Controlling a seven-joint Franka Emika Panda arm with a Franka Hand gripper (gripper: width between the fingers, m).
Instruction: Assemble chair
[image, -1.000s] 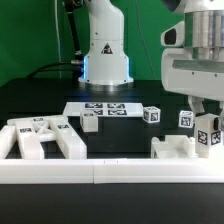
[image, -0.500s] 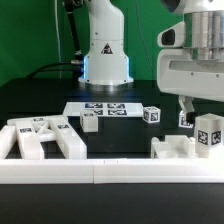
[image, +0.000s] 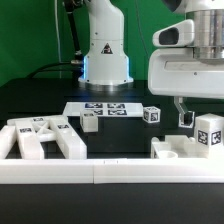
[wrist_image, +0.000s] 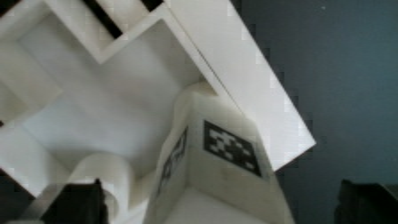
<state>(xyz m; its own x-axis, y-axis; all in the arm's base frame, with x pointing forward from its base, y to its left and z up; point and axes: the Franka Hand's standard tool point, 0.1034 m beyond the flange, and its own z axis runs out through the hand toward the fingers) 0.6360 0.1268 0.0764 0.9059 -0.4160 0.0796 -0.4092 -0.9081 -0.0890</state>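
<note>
- The gripper (image: 202, 108) had let go of the post since a second earlier, its jaws spread wide and holding nothing.
- The chair's slab part (image: 172, 149) lay at the exterior view's right.
- The tagged square post (image: 208, 133) stood upright touching that slab, released; the gripper was turning to grip it again.

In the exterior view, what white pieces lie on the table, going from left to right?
From the left: cluster of flat chair pieces → short tagged peg → tagged cube → upright tagged post.

bright even light, soft shadows; white chair parts (image: 70, 140) nearly wash out; wrist view blurred close up
</note>
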